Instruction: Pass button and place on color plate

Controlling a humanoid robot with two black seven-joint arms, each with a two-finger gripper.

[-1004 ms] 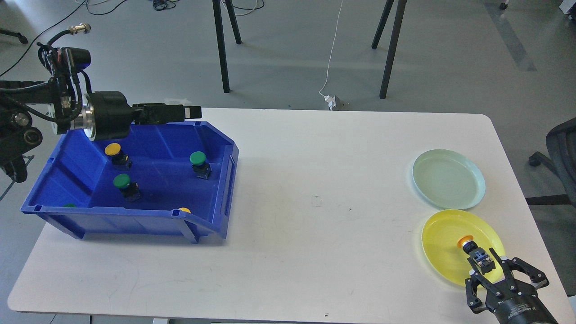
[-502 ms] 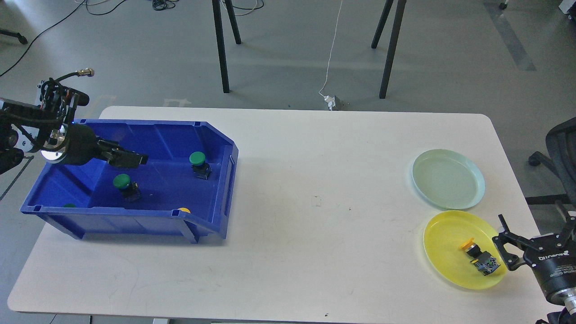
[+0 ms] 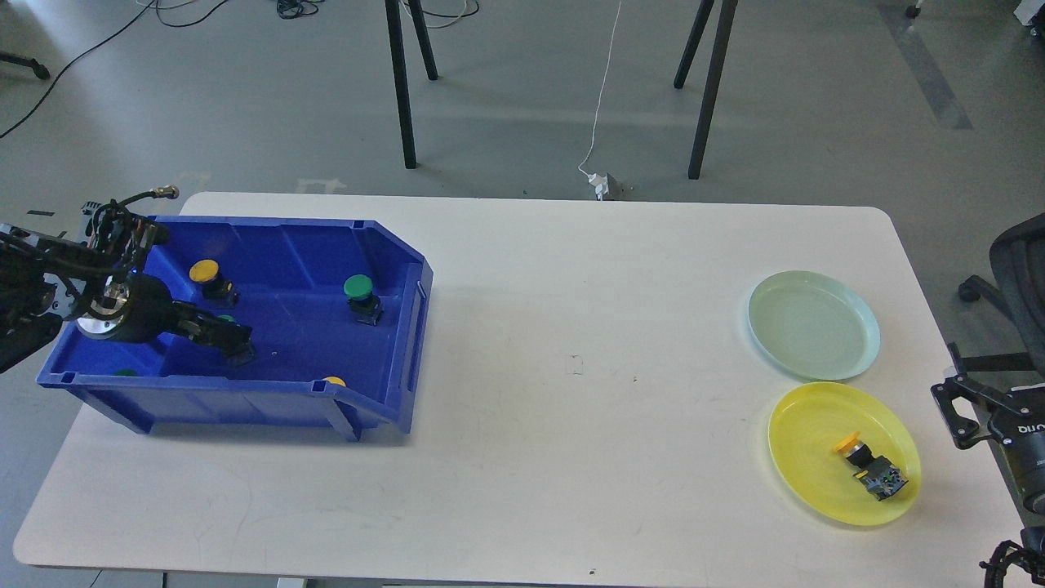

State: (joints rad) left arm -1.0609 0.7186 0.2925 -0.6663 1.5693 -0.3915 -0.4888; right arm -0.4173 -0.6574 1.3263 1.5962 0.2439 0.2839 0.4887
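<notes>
On yellow plate (image 3: 796,425): button (image 3: 870,471) (tilted)

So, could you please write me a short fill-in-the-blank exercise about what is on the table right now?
1. The yellow-capped button lies on the ____ plate.
2. The pale green plate holds ____ buttons.
3. The left tool reaches into the ____ bin.
4. The right tool is off the yellow plate, to its ____.

Missing words: yellow; no; blue; right
</notes>
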